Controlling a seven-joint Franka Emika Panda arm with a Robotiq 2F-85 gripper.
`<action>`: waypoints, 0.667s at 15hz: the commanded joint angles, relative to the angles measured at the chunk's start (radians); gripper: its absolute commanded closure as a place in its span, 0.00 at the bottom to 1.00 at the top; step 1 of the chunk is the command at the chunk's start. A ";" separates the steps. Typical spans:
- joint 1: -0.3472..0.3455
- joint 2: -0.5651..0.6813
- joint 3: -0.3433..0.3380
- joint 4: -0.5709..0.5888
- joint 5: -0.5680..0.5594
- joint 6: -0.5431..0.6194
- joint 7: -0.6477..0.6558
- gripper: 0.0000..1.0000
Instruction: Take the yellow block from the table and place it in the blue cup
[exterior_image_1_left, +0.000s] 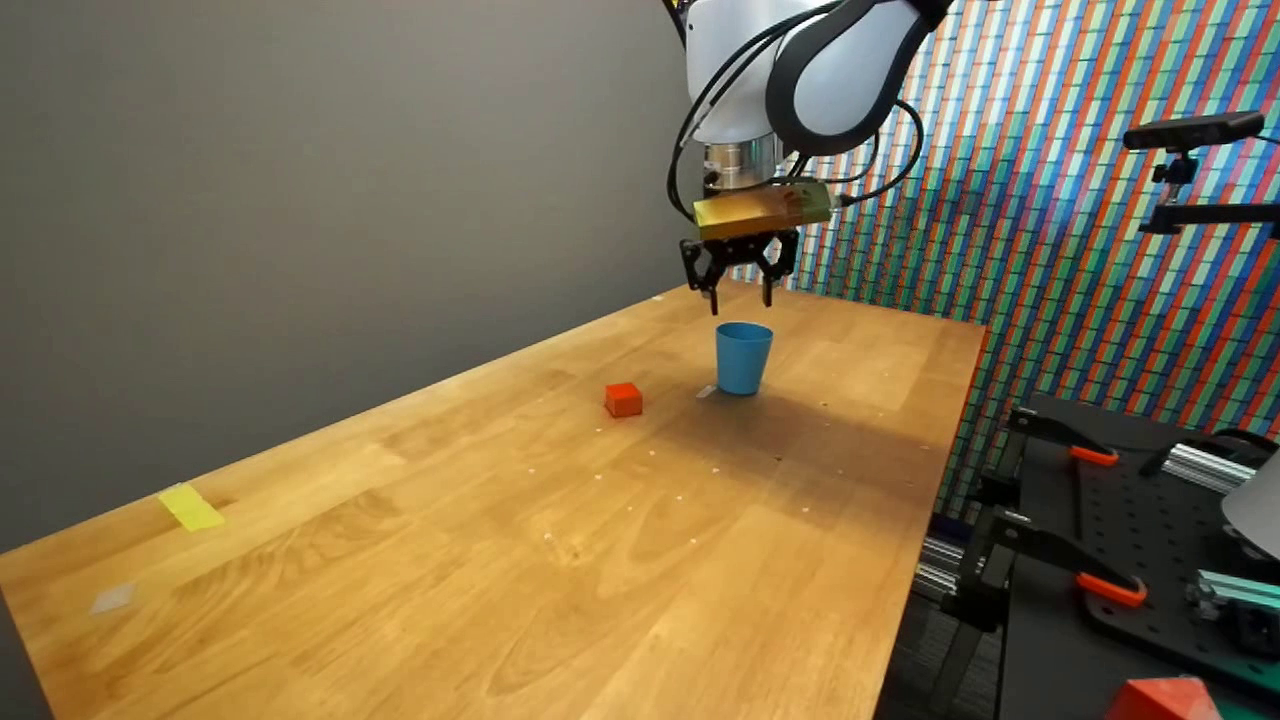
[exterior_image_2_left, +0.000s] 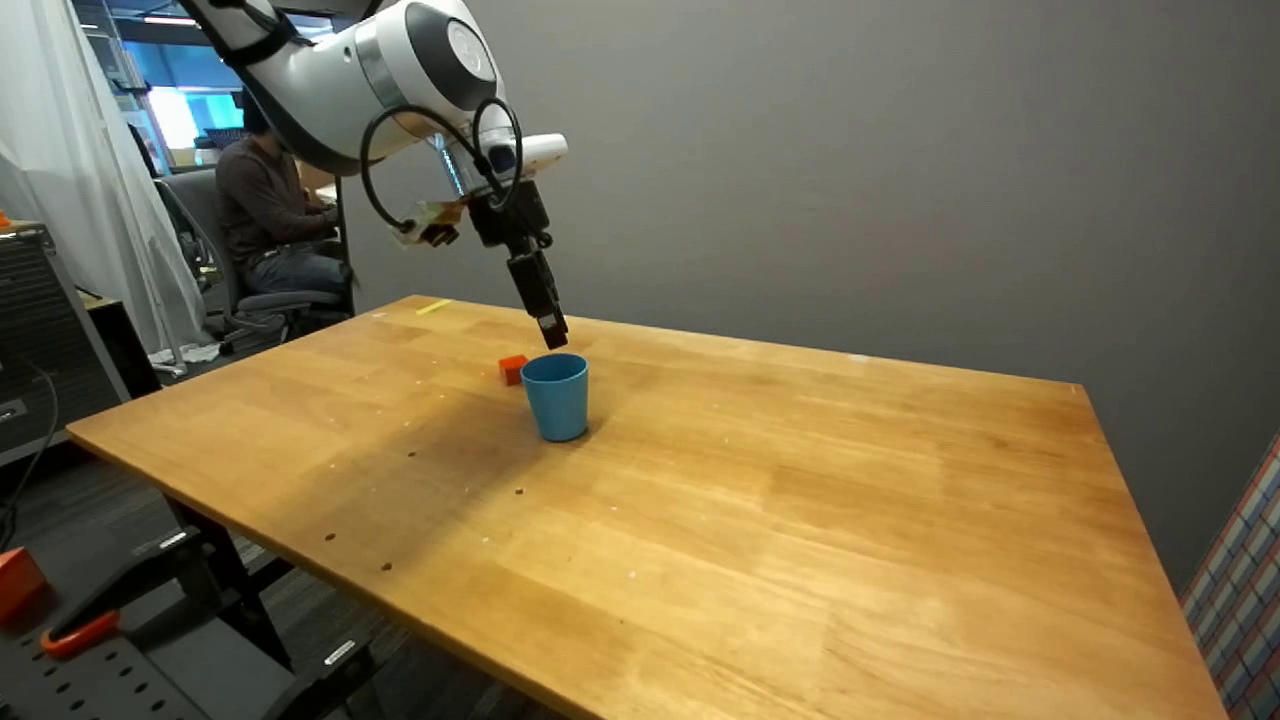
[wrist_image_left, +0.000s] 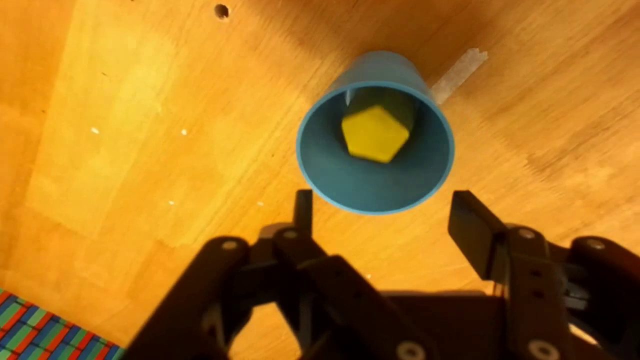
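Observation:
The blue cup (exterior_image_1_left: 741, 365) stands upright on the wooden table (exterior_image_1_left: 450, 560) and also shows in an exterior view (exterior_image_2_left: 556, 405). In the wrist view the cup (wrist_image_left: 330, 150) is seen from above, and the yellow block (wrist_image_left: 375, 134) lies inside it. Both exterior views hide the block behind the cup wall. My gripper (exterior_image_1_left: 740, 306) is open and empty just above the cup's rim. In the wrist view the fingertips (wrist_image_left: 381, 195) are apart, with nothing held between them.
A red block (exterior_image_1_left: 623, 400) sits on the table near the cup, also visible in an exterior view (exterior_image_2_left: 512, 370). A flat yellow tape piece (exterior_image_1_left: 191, 507) lies by the table's edge at the wall. A grey wall (exterior_image_2_left: 850, 180) runs along one long side.

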 joint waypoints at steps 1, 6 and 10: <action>0.009 -0.032 0.006 -0.003 -0.064 0.019 -0.011 0.00; 0.019 -0.105 0.099 -0.003 -0.054 -0.049 -0.241 0.00; 0.010 -0.165 0.189 -0.004 0.073 -0.045 -0.486 0.00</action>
